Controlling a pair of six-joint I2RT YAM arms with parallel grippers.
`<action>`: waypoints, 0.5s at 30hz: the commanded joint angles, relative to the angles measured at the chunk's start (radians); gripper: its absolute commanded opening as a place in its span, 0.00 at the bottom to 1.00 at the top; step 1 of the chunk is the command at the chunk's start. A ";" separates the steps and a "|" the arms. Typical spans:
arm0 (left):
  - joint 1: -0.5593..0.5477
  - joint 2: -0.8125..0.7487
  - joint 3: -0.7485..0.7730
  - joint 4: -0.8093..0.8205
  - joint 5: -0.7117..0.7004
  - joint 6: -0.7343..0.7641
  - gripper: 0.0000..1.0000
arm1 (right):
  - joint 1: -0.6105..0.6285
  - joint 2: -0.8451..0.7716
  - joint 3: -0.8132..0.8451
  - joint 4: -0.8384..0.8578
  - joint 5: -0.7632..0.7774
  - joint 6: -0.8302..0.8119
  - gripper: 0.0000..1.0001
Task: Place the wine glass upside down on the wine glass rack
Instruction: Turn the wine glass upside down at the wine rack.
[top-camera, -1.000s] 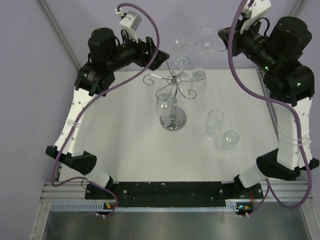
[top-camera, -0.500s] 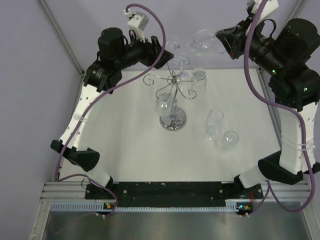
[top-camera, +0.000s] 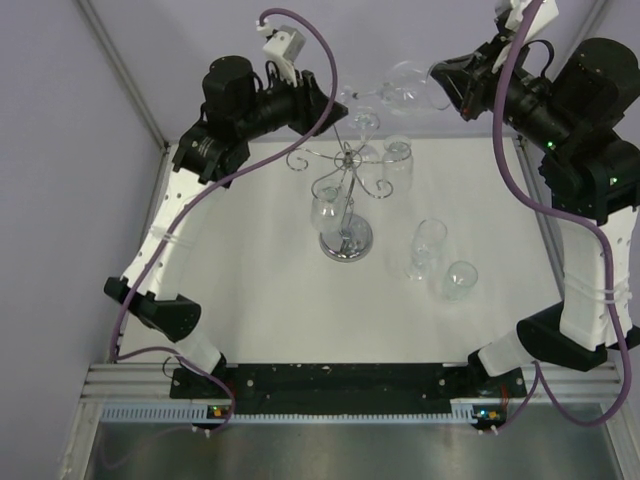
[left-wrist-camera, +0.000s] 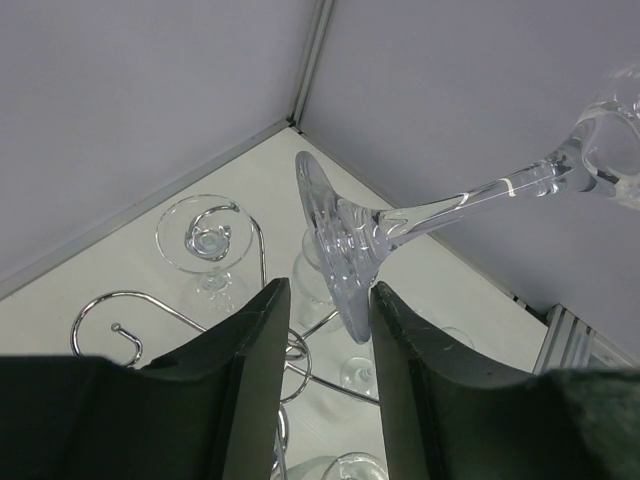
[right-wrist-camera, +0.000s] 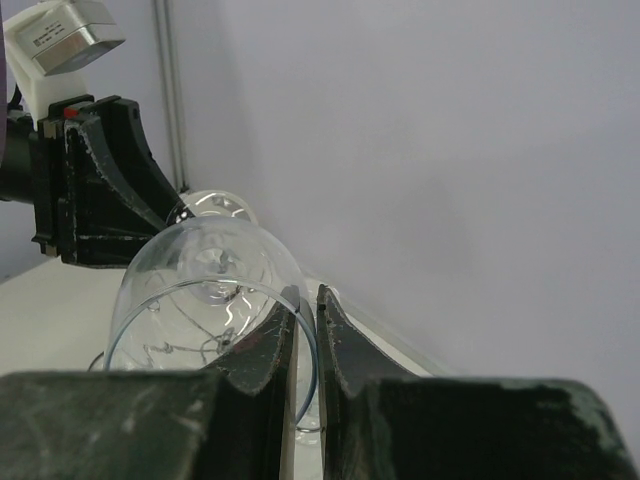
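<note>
A clear wine glass (top-camera: 405, 85) lies on its side in the air above the back of the table. My right gripper (top-camera: 437, 80) is shut on its bowl rim, one finger inside the bowl (right-wrist-camera: 205, 270) and one outside. The stem (left-wrist-camera: 450, 205) runs left to the round foot (left-wrist-camera: 335, 250). My left gripper (left-wrist-camera: 322, 292) stands open, its jaws either side of the foot's lower edge, with a gap on the left side. The chrome wine glass rack (top-camera: 347, 165) stands below on its round base (top-camera: 346, 240), scroll arms (left-wrist-camera: 100, 300) spread.
Glasses hang upside down from the rack (top-camera: 330, 210) (top-camera: 397, 152) (top-camera: 362, 122). Two more glasses (top-camera: 428, 245) (top-camera: 460, 280) rest on the white table right of the rack. The back wall and its corner post (left-wrist-camera: 310, 60) stand close behind both grippers.
My left gripper has moved right to the glass's foot and its jaws have narrowed around it. The right arm lifted the glass slightly, then held still.
</note>
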 joint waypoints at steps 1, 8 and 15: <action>-0.008 0.010 0.028 0.062 0.014 -0.003 0.38 | 0.014 -0.039 0.014 0.092 -0.035 0.021 0.00; -0.008 0.017 0.034 0.065 0.010 0.002 0.10 | 0.024 -0.056 -0.049 0.078 -0.071 0.002 0.00; -0.006 0.017 0.039 0.062 -0.007 0.023 0.00 | 0.037 -0.080 -0.121 0.062 -0.100 -0.014 0.06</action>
